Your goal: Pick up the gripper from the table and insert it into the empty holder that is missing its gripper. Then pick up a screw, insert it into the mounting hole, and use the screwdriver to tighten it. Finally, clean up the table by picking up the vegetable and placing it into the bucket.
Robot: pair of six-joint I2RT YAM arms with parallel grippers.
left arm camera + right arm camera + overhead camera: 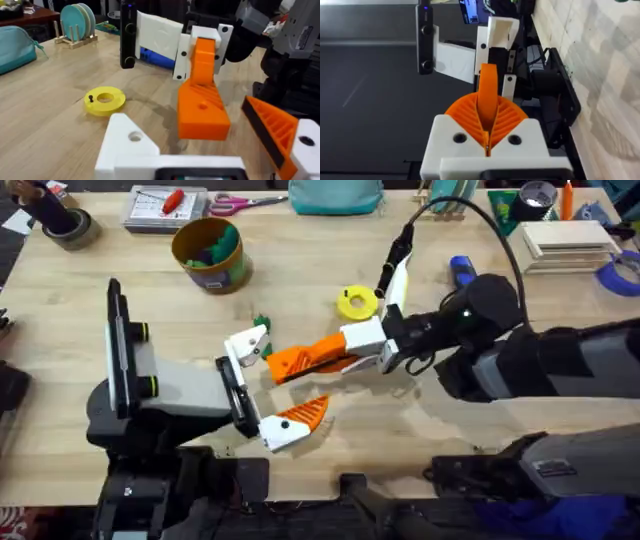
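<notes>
the right gripper (335, 360), nearest the overhead camera, is clamped on the orange gripper (300, 359), held at the left gripper's (262, 385) empty holder (246, 343), whose fingers are spread apart.

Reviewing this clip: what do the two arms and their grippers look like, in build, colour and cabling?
Both arms have dark grey and black bodies. The right gripper has white angular finger mounts with orange ribbed wedge pads. The left gripper has the same white mounts, but an orange pad on one only; the other mount is bare with a screw hole. A black cable loops above the right arm.
</notes>
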